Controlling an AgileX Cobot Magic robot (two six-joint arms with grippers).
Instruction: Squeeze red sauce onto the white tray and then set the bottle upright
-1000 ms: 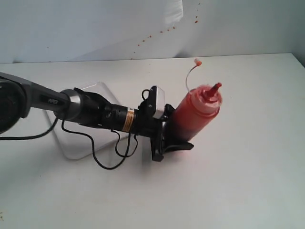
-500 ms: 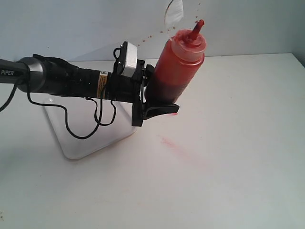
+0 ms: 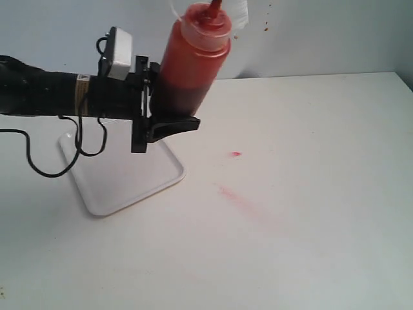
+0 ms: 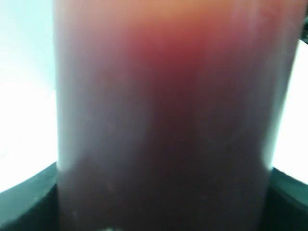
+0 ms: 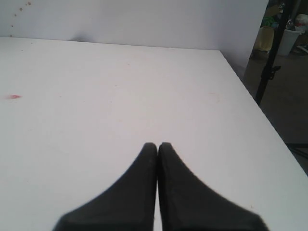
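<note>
My left gripper (image 3: 169, 119) is shut on the bottle (image 3: 191, 61), holding it in the air, nozzle up and tilted slightly right, above the right end of the white tray (image 3: 106, 187). The bottle's dark red body (image 4: 163, 120) fills the left wrist view, and the gripper's dark fingers (image 4: 29, 202) show at its sides. The tray's visible part looks bare; the arm hides its far end. A small red sauce spot (image 3: 236, 154) lies on the table right of the tray, also seen as a red spot (image 5: 13, 96) in the right wrist view. My right gripper (image 5: 157, 144) is shut and empty over the table.
A faint pinkish smear (image 3: 227, 192) marks the table below the red spot. Small red specks (image 3: 266, 26) dot the back wall. The table's right edge (image 5: 250, 101) drops to a floor with a dark stand (image 5: 269, 62).
My left gripper has lifted the bottle up and carried it left, from the table's middle to above the tray's right end. The bottle has turned more upright. The red spot on the table is now uncovered.
</note>
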